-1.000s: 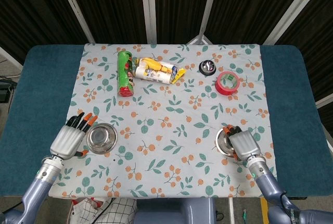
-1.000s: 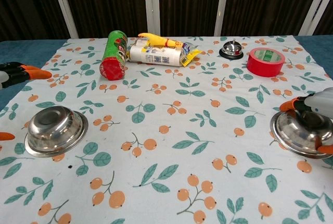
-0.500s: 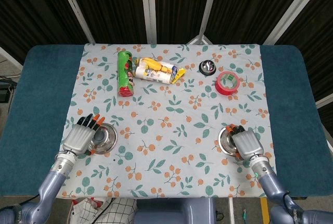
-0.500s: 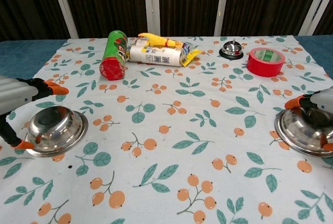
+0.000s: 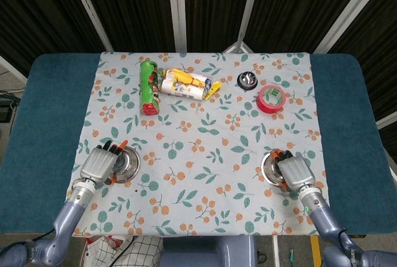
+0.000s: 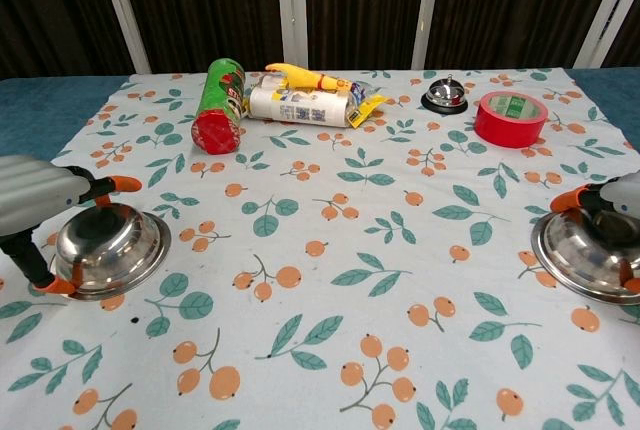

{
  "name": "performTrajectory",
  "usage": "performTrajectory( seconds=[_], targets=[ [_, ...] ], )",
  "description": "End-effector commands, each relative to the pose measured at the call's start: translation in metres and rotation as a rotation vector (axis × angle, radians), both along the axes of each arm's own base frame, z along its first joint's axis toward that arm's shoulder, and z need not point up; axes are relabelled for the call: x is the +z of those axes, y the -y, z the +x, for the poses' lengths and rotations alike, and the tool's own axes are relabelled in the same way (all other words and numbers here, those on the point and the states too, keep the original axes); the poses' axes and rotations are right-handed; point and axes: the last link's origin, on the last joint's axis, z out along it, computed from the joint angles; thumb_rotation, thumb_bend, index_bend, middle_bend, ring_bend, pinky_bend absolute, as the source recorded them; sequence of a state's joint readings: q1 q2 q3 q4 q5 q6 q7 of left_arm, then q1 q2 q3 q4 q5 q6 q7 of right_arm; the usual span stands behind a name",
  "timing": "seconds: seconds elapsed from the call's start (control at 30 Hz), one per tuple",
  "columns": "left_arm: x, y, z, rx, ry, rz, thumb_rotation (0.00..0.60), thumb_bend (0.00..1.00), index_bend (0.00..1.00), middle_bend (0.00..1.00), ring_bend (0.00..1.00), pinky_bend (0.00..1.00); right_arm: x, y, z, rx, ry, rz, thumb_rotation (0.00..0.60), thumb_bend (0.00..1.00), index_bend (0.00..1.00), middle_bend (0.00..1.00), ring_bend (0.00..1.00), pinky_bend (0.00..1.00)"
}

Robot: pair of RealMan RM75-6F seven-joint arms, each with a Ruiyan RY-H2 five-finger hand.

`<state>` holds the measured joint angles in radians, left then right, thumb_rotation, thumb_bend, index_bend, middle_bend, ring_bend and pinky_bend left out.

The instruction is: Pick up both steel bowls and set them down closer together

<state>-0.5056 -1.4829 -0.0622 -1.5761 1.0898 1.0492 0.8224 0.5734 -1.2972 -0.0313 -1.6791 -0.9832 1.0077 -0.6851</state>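
The left steel bowl (image 5: 127, 162) (image 6: 110, 248) stands on the floral cloth at the front left. My left hand (image 5: 99, 163) (image 6: 40, 205) straddles its left rim, fingers spread over the back edge and thumb by the front edge, not clasping it. The right steel bowl (image 5: 271, 166) (image 6: 585, 258) rests on the cloth at the front right. There my right hand (image 5: 294, 171) (image 6: 615, 200) grips it, fingers over the far rim and thumb at the near rim. Much of that hand is cut off by the edge of the chest view.
At the back lie a green chip can (image 5: 147, 87), a white packet with a yellow rubber chicken (image 5: 186, 83), a call bell (image 5: 247, 80) and a red tape roll (image 5: 271, 98). Bare floral tablecloth (image 5: 198, 155) lies between the bowls.
My left hand moved right and down onto the left bowl's rim. The right hand shifted slightly right, and its bowl slid a little with it.
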Motion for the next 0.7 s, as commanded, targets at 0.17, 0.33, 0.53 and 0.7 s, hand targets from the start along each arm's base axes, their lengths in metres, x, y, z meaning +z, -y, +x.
performTrajectory(
  seconds=[0.17, 0.33, 0.53, 0.7],
  targets=[
    [-0.0005, 0.0003, 0.0012, 0.000, 0.001, -0.005, 0.599, 0.19, 0.25, 0.46, 0.35, 0.56, 0.0006, 0.0002, -0.0006, -0.001, -0.001, 0.000, 0.600, 0.32, 0.67, 0.68, 0.69, 0.83],
    [0.0005, 0.0000, -0.0006, 0.002, -0.003, -0.001, 0.600, 0.25, 0.35, 0.53, 0.41, 0.63, 0.0006, -0.0007, -0.0008, -0.001, -0.002, 0.002, 0.600, 0.32, 0.67, 0.68, 0.69, 0.83],
    [0.0035, -0.0023, 0.0004, -0.018, 0.019, 0.015, 0.600, 0.28, 0.41, 0.58, 0.45, 0.67, 0.0010, -0.0012, -0.0013, -0.002, -0.005, 0.001, 0.600, 0.32, 0.67, 0.68, 0.69, 0.83],
    [0.0060, -0.0017, -0.0019, -0.024, 0.023, 0.021, 0.600, 0.28, 0.40, 0.59, 0.46, 0.67, 0.0003, -0.0015, -0.0006, -0.001, -0.005, 0.003, 0.600, 0.32, 0.67, 0.68, 0.69, 0.83]
  ],
)
